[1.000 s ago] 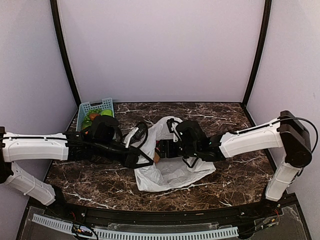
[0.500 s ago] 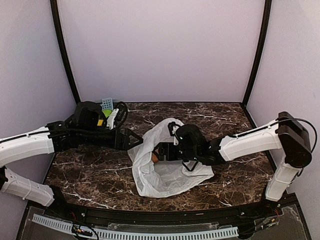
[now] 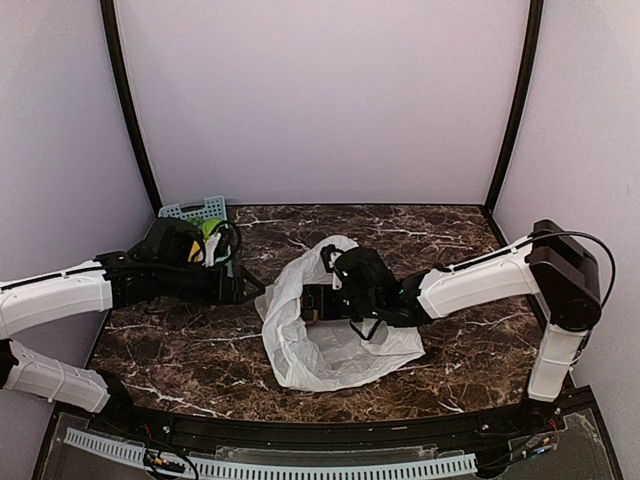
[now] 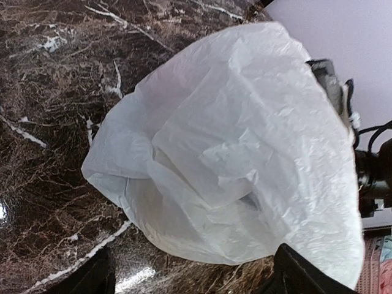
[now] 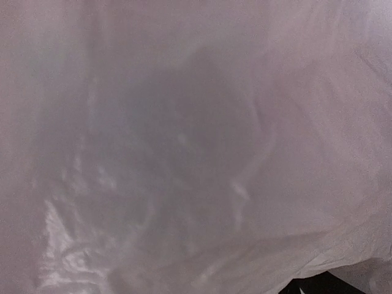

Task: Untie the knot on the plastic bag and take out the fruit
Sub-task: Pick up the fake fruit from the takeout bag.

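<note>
The plastic bag (image 3: 335, 345) lies crumpled at the middle of the dark marbled tabletop (image 3: 460, 350). Its long axis runs roughly from 1 o'clock to 7 o'clock in the overhead view. It is thin, white, slightly see-through film, heavily creased and slumped in soft folds. No knot can be made out, and the mouth looks already loosened.

The right end effector (image 3: 312, 301) is the nearer of the two. It points toward 9 o'clock and sits within the bag's upper folds. A speck of brownish-orange fruit (image 3: 311, 319) shows just beside it on the 6 o'clock side. Its wrist camera is veiled by plastic, with only a dark rounded shape (image 5: 196, 122) looming behind the film, probably another fruit. I cannot tell how far its fingers are parted or whether they hold anything.

The left end effector (image 3: 248, 288) stands just beside the bag's 9 o'clock edge, with the bag lying toward 3 o'clock from it. In its wrist view the fingers are spread wide and grip nothing.

At the 10 o'clock corner a blue lattice basket (image 3: 190, 210) shows a round green fruit (image 3: 210, 228) at its near edge.

The coming move likely falls to the left arm, which must close on the slippery film at the bag's edge.
</note>
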You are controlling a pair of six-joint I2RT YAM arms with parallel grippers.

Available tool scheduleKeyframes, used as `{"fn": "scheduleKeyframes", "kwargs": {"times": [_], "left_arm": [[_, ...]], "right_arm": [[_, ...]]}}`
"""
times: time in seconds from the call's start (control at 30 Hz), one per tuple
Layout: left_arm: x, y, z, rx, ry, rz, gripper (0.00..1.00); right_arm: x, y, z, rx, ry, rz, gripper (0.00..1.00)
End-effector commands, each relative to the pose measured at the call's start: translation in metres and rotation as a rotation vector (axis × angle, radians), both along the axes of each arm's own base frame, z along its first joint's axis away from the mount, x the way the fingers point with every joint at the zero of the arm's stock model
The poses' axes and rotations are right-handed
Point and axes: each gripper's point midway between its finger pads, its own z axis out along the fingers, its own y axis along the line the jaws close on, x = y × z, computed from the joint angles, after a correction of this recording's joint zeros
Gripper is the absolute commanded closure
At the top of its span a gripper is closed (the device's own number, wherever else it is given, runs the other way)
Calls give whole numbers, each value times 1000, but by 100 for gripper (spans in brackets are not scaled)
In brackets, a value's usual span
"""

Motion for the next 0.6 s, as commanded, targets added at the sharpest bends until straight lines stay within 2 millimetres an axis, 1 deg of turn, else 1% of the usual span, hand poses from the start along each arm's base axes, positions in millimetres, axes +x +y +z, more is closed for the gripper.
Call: {"fn": "scheduleKeyframes", "kwargs": {"times": [0.0, 0.03, 0.07, 0.1, 0.13, 0.17, 0.3, 0.43, 0.5, 0.53, 0.57], "left_arm": [[-8, -4, -36, -7, 107, -9, 16], [-9, -7, -43, -16, 120, -20, 21], [-7, -10, -42, -37, 114, -21, 24], [-9, -11, -51, -35, 136, -26, 25], [-7, -13, -51, -51, 131, -25, 27], [-8, -14, -59, -45, 148, -28, 28], [-4, -17, -69, -45, 151, -27, 32], [-1, -17, -83, -29, 156, -20, 42], [-1, -18, -90, -29, 164, -24, 49], [0, -19, -94, -32, 165, -26, 54], [1, -19, -96, -32, 165, -26, 56]], "right_arm": [[-5, 14, -3, 9, 23, 39, 8], [-6, 15, -5, 8, 31, 47, 9], [-9, 17, -7, 8, 42, 63, 10], [-10, 19, -9, 7, 46, 72, 11], [-11, 21, -10, 5, 51, 81, 12], [-11, 23, -12, 2, 53, 84, 13], [-18, 33, -15, 8, 71, 142, 14], [-21, 43, -17, 15, 83, 183, 14], [-22, 46, -18, 16, 88, 197, 14], [-23, 47, -18, 16, 89, 202, 13], [-23, 49, -20, 15, 94, 207, 13]]}}
